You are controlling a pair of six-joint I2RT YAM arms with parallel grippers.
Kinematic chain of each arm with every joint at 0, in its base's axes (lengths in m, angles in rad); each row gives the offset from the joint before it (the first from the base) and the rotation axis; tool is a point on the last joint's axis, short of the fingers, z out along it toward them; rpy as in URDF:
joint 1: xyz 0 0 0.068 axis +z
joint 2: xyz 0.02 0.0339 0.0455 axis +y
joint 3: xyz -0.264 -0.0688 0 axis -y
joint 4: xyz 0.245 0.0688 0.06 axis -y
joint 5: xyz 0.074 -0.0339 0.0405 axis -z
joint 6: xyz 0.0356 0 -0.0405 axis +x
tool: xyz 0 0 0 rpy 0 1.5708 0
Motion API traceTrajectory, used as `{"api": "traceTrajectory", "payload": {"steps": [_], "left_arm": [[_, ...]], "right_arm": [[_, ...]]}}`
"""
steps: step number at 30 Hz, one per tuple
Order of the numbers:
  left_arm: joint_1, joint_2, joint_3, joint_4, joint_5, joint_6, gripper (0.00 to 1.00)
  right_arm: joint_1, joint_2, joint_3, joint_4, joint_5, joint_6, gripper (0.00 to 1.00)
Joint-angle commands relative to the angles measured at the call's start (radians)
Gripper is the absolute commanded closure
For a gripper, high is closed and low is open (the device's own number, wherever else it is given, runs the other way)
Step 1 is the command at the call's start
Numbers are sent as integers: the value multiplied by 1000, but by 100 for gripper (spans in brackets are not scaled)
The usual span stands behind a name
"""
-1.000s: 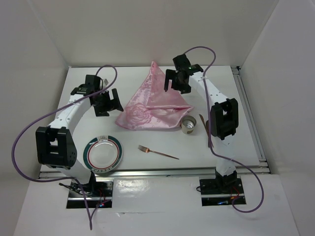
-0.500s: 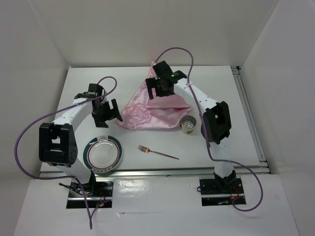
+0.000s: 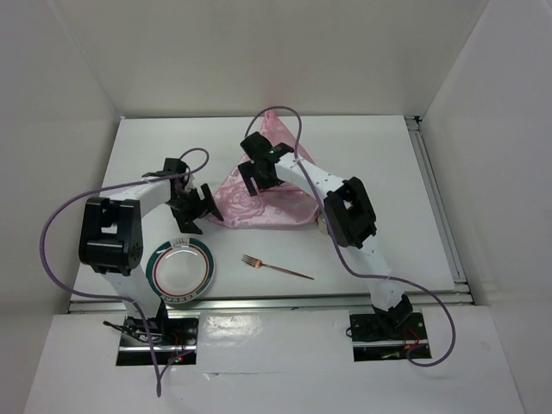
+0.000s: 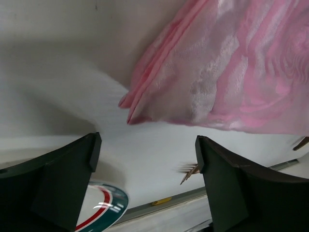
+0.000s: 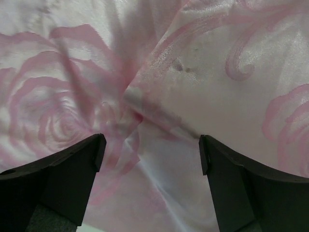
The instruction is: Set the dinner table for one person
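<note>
Pink cloth [image 3: 267, 207] now has the spread right jaws over it, spread left jaws beside its corner.

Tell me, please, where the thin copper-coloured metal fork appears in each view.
Top external: thin copper-coloured metal fork lies front centre, right of the green-rimmed round plate.
Left wrist: only its tines show, lower middle.
Right wrist: not in it.
Shared landmark: shiny pink rose-patterned satin cloth.
</note>
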Motion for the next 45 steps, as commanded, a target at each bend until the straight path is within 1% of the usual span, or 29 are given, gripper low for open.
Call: {"api": "traceTrajectory", "payload": {"steps": [1,4,5,8,9,11,12,14,15,16,18,19,20,23,27,28,29,30,32,34,35,36,37,38,39,40,41,44,45], "left_arm": [[6,40,6,63,70,-44,5],[6,51,6,89,80,-54,13],[6,51,6,89,80,-54,21],[6,72,24,89,71,-63,34],[6,81,24,89,70,-63,48],[6,82,33,89,70,-63,61],[6,91,33,89,70,-63,80],[6,91,59,80,61,-63,100],[6,103,74,45,61,-49,100],[6,112,93,23,43,-34,100],[19,112,146,-9,31,-15,100],[19,103,165,-32,31,-3,100],[28,82,182,-43,18,-3,100],[39,52,265,-92,-31,17,100],[72,43,427,-188,-78,57,100],[82,43,508,-205,-107,72,100],[92,55,548,-218,-120,81,100],[106,65,628,-239,-132,90,100],[106,113,703,-271,-157,100,100],[106,155,754,-337,-138,100,100],[106,167,745,-337,-118,89,100],[106,158,709,-328,-101,89,75],[106,140,594,-305,-91,75,53],[106,117,529,-249,-91,55,36],[106,65,468,-219,-91,45,9],[106,46,413,-195,-91,44,2],[106,33,327,-178,-71,32,0],[106,32,213,-103,-7,18,0],[106,42,193,-84,-6,5,0]], "right_arm": [[7,48,96,51,72,-10,12],[-2,86,128,60,72,-21,16],[-2,86,128,69,72,-21,17],[-2,118,137,80,92,-45,20],[-2,134,137,80,111,-45,21],[-2,147,148,80,141,-45,28],[-2,158,148,80,167,-45,36],[-2,158,182,80,158,-45,51],[-2,158,191,80,144,-54,59],[-11,158,191,80,144,-55,74],[-11,149,226,69,132,-64,90],[-11,149,226,69,116,-64,97],[-23,129,240,57,104,-55,100],[-60,86,251,46,34,-24,100],[-111,-49,262,46,-63,14,100],[-123,-72,262,46,-115,31,100],[-150,-113,251,46,-135,40,100],[-164,-132,236,55,-158,51,100],[-187,-159,225,66,-221,62,100],[-200,-169,212,66,-246,71,100],[-200,-169,212,66,-246,71,100],[-200,-158,212,53,-237,71,100],[-200,-158,212,42,-237,82,100],[-200,-147,212,42,-237,82,100],[-200,-147,203,42,-237,82,100],[-200,-147,203,42,-237,82,100],[-200,-147,191,42,-247,82,100],[-200,-147,182,42,-258,82,100],[-200,-147,182,42,-258,91,100]]}}
